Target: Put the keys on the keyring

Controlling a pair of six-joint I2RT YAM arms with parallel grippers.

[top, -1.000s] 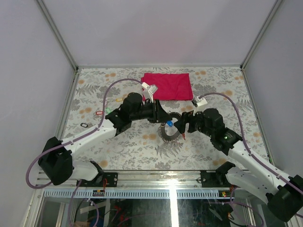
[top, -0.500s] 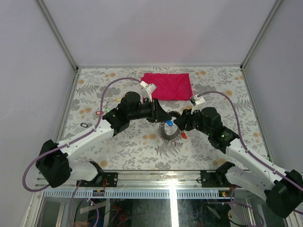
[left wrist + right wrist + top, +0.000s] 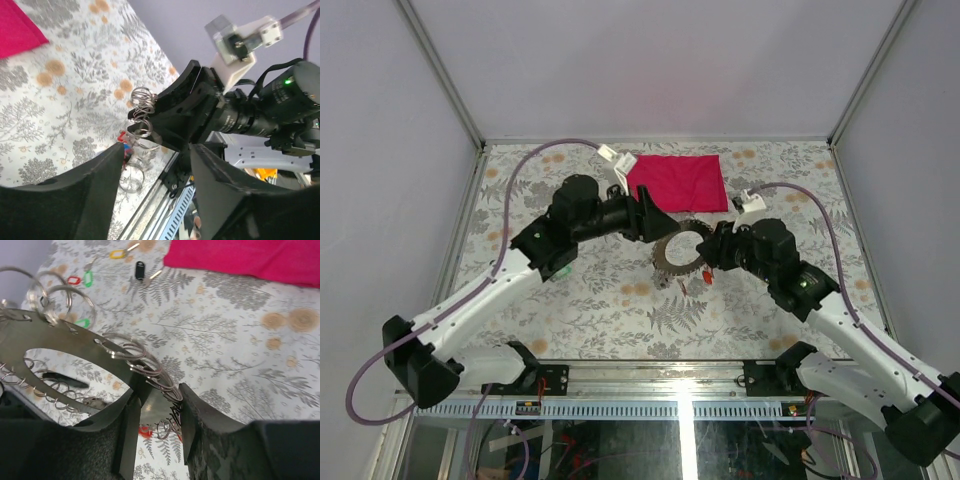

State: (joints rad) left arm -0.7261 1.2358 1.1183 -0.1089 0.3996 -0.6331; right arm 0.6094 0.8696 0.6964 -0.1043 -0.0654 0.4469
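The keyring point(image 3: 667, 258) is a large dark grey flat ring with small wire loops along its rim. My right gripper point(image 3: 709, 252) is shut on its right side and holds it above the table; the right wrist view shows the band point(image 3: 75, 337) pinched between my fingers point(image 3: 127, 435). A red key tag point(image 3: 706, 275) hangs under the ring, and red and blue tags point(image 3: 125, 146) show in the left wrist view. My left gripper point(image 3: 658, 224) is open and empty, just up-left of the ring. Loose yellow point(image 3: 117, 253), black point(image 3: 139, 270), red point(image 3: 74, 279) and green point(image 3: 88, 278) keys lie on the table.
A red folded cloth point(image 3: 675, 182) lies at the back centre of the floral table point(image 3: 620, 310). Grey walls close in the left, right and back. The metal rail point(image 3: 680, 365) with the arm bases runs along the near edge.
My left gripper has drawn back up and left, away from the ring. My right gripper has carried the ring slightly up and right. The blue tag no longer shows on the ring from above.
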